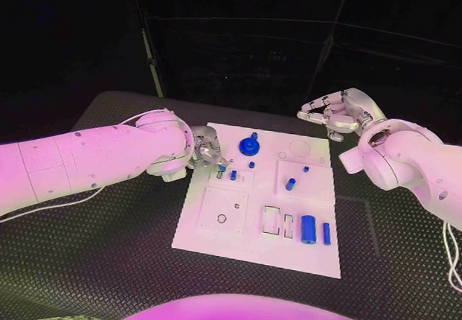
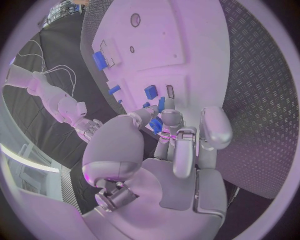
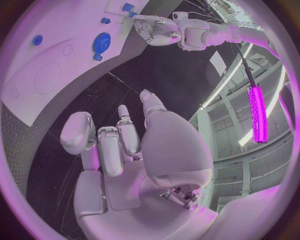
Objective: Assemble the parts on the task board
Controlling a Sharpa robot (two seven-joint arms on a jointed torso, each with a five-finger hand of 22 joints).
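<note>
The white left arm reaches in with its silver many-fingered left hand (image 1: 207, 152) lowered, fingertips (image 2: 164, 121) bunched together and pointing down, pinching a small blue piece (image 2: 156, 123) between them. The white right arm is bent back, its silver right hand (image 1: 337, 112) raised off to the side, fingers (image 3: 128, 135) loosely curled and apart, holding nothing.

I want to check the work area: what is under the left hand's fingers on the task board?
The left hand reaches over the task board edge, fingers at a small blue part. Whether they grip it, and the board beneath them, is covered.
</note>
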